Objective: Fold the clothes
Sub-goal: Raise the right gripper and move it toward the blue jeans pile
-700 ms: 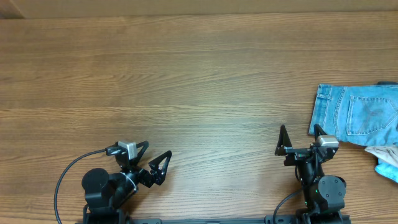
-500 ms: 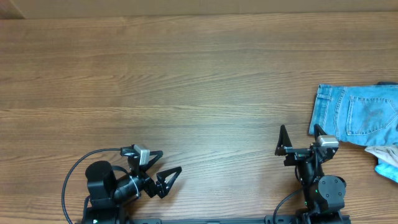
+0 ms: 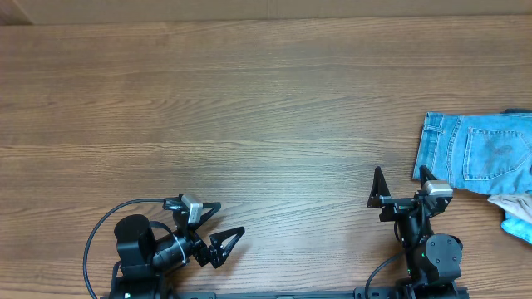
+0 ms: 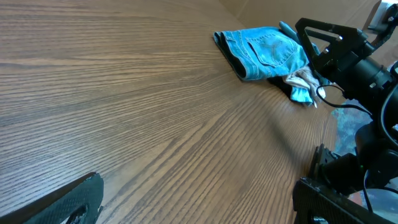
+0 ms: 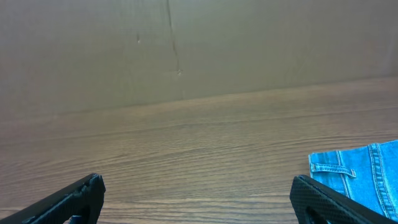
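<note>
The light blue denim jeans [image 3: 482, 155] lie bunched at the table's right edge, waistband to the left, one back pocket up; part runs out of the overhead view. They also show in the left wrist view [image 4: 264, 51] and the right wrist view [image 5: 360, 174]. My left gripper [image 3: 214, 224] is open and empty at the front left, pointing right. My right gripper [image 3: 401, 178] is open and empty at the front right, its right finger over the jeans' lower left corner.
A whitish and light blue piece of cloth [image 3: 515, 212] lies below the jeans at the right edge. The wooden table [image 3: 249, 108] stretches wide to the left and back. A brown wall stands behind the table [image 5: 186, 43].
My left gripper has swung from pointing up-right to pointing right and shifted a little rightward. The right arm and the jeans have not moved.
</note>
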